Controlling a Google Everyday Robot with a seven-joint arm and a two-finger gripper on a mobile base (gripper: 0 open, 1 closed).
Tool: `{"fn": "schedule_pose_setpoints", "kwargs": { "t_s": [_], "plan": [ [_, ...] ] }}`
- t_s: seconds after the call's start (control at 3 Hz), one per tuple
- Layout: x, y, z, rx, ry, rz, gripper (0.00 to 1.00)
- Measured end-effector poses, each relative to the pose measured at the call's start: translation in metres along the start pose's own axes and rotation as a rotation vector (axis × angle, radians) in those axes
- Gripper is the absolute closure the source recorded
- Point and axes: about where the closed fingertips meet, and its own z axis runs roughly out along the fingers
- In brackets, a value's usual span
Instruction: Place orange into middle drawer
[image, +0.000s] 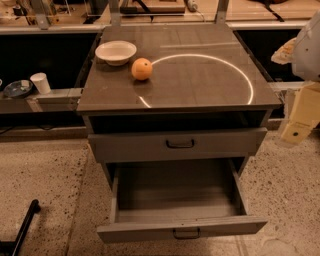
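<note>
The orange (141, 69) lies on the desk (200, 85) toward its back left corner, just beside the white bowl (115, 52), and nothing holds it. The middle drawer (176, 196) is pulled out below the front edge, probably so it can receive the fruit. The gripper (298, 125) hangs beyond the right edge, well apart from the orange. It is released, not clenched.

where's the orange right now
In the camera view the orange sits on the cabinet top, left side, just right of the white bowl, above the open middle drawer. The gripper hangs at the right edge, beside the cabinet.
</note>
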Motion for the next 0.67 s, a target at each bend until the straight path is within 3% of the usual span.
{"fn": "schedule_pose_setpoints", "kwargs": {
  "t_s": [0.33,0.67],
  "plan": [
    [0.000,0.000,0.000,0.000,0.000,0.000,0.00],
    [-0.017,-0.006,0.018,-0.023,-0.044,-0.017,0.00]
  ]
}}
